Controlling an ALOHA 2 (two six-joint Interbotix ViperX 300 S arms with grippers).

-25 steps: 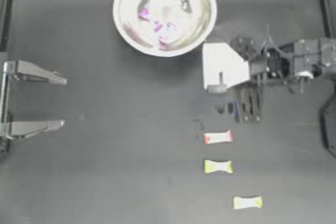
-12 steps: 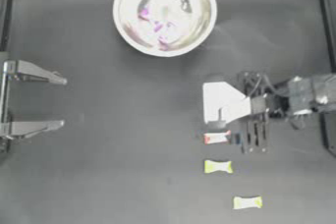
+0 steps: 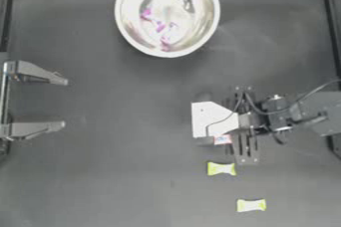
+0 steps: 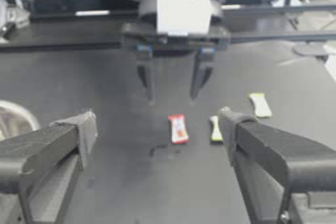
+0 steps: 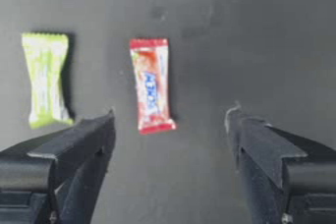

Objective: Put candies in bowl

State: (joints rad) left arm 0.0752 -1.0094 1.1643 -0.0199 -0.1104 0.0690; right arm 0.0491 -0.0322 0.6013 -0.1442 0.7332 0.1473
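Your right gripper (image 5: pixel 169 120) hangs over the red-and-white candy (image 5: pixel 152 85), fingers spread wide and holding nothing. In the right wrist view the candy lies between the fingers but nearer to the left one, not centred. If you close now, I think one finger can touch first and push the wrapper sideways, or pinch only a twisted end so that it slips out during the lift. A yellow-green candy (image 5: pixel 44 80) lies just beside the left finger; a small drift that way could catch it too.

The top view hides most of the red-and-white candy under the gripper, at the lower right of the frame. But there you see the second yellow-green candy (image 3: pixel 251 205) below, and the bowl (image 3: pixel 126 2) at the upper centre, well apart, with pink candies (image 3: pixel 160 26) inside. The left gripper (image 3: pixel 60 102) waits at the left edge, fingers spread.
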